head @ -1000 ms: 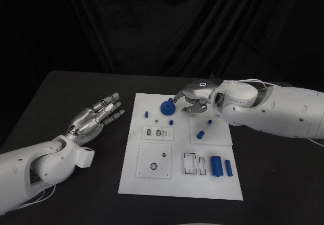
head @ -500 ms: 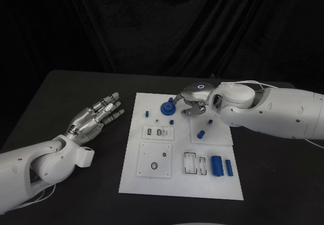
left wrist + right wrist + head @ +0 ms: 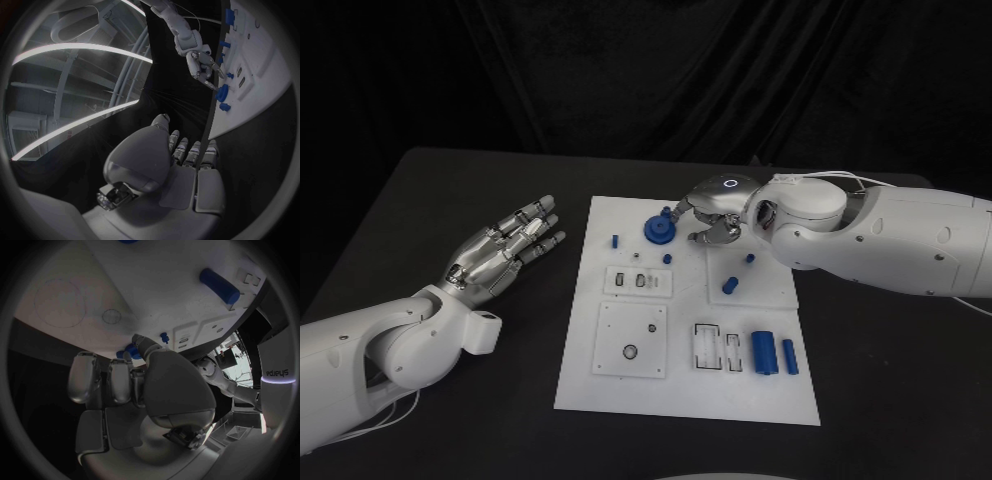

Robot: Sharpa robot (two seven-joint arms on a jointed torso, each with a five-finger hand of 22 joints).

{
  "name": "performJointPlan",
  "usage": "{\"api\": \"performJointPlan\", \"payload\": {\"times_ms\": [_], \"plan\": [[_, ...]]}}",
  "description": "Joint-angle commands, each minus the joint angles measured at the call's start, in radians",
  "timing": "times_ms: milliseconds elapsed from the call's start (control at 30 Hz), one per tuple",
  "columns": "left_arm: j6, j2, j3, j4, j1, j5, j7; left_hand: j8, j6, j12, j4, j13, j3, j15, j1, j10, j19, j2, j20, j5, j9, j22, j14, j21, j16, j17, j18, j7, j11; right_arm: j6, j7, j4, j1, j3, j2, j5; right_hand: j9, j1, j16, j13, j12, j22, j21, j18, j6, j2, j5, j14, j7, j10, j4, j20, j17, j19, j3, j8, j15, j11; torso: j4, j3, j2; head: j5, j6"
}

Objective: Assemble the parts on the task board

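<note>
We had our right hand (image 3: 708, 222) curled towards the blue disc (image 3: 658, 231) at the board's (image 3: 682, 400) far edge; whether it gripped, we couldn't tell. Our left hand (image 3: 502, 252) lay open, fingers apart.

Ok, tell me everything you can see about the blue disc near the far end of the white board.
The blue disc is a round, flat, plastic-looking piece with a raised hub in its middle. It sits near the far edge of the white board, beside a small blue peg. The right hand is at its side, fingers curled towards it; whether they touch it cannot be told.
</note>
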Motion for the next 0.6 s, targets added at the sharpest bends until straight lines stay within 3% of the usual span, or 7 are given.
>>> {"api": "performJointPlan", "payload": {"times_ms": [33, 300, 467, 600], "plan": [[0.011, -0.002, 0.001, 0.002, -0.001, -0.001, 0.129, 0.004, -0.001, 0.003, -0.001, 0.001, 0.004, 0.006, 0.008, -0.003, 0.0, 0.0, 0.007, 0.004, 0.0, 0.001, -0.003, 0.006, 0.003, 0.002, 0.017, 0.004, 0.002, -0.025, -0.013, 0.01, -0.003, -0.002, -0.017, -0.006, -0.001, -0.011, -0.006, 0.263, 0.003, 0.06, -0.007, 0.005, 0.015, 0.004, -0.005, 0.05, 0.005, 0.102, 0.01, -0.002, 0.063, 0.0, 0.0, 0.003, -0.002, 0.001, -0.0012, 0.0006, 0.0, 0.003, -0.002], [0.007, -0.006, 0.001, 0.005, -0.001, -0.001, 0.129, 0.004, 0.001, 0.004, -0.003, 0.002, 0.006, 0.007, 0.009, -0.002, 0.001, 0.0, 0.008, 0.005, 0.001, 0.001, -0.002, 0.006, 0.003, 0.002, 0.017, 0.005, 0.002, -0.085, -0.039, 0.082, 0.041, -0.002, -0.121, -0.006, -0.013, -0.05, -0.013, 0.263, 0.003, 0.061, -0.016, 0.006, 0.046, 0.003, -0.082, 0.05, 0.015, 0.102, 0.052, 0.006, 0.062, 0.001, -0.025, -0.005, 0.006, 0.01, -0.0008, 0.0005, 0.001, -0.003, -0.006], [0.005, -0.007, 0.001, 0.007, -0.001, -0.001, 0.128, 0.005, 0.002, 0.005, -0.004, 0.002, 0.006, 0.007, 0.009, -0.001, 0.001, -0.001, 0.008, 0.006, 0.001, 0.001, -0.002, 0.006, 0.004, 0.002, 0.017, 0.005, 0.002, -0.104, -0.065, 0.152, 0.063, -0.003, -0.218, -0.006, -0.016, -0.062, -0.009, 0.263, 0.003, 0.065, -0.012, 0.005, 0.051, 0.003, -0.09, 0.052, 0.014, 0.102, 0.065, 0.006, 0.066, 0.004, -0.034, -0.007, 0.006, 0.01, -0.0031, 0.0006, 0.001, -0.009, -0.011], [0.004, -0.007, 0.001, 0.008, -0.001, -0.001, 0.128, 0.005, 0.002, 0.005, -0.004, 0.002, 0.006, 0.007, 0.009, -0.001, 0.001, -0.001, 0.008, 0.006, 0.001, 0.001, -0.002, 0.006, 0.004, 0.002, 0.017, 0.005, 0.002, -0.096, -0.085, 0.19, 0.068, -0.003, -0.286, -0.005, -0.019, -0.07, -0.004, 0.263, 0.003, 0.07, -0.005, 0.003, 0.053, 0.003, -0.099, 0.054, 0.014, 0.102, 0.074, 0.006, 0.07, 0.009, -0.041, -0.01, 0.005, 0.009, -0.0025, 0.0004, 0.001, -0.014, -0.013]]}}
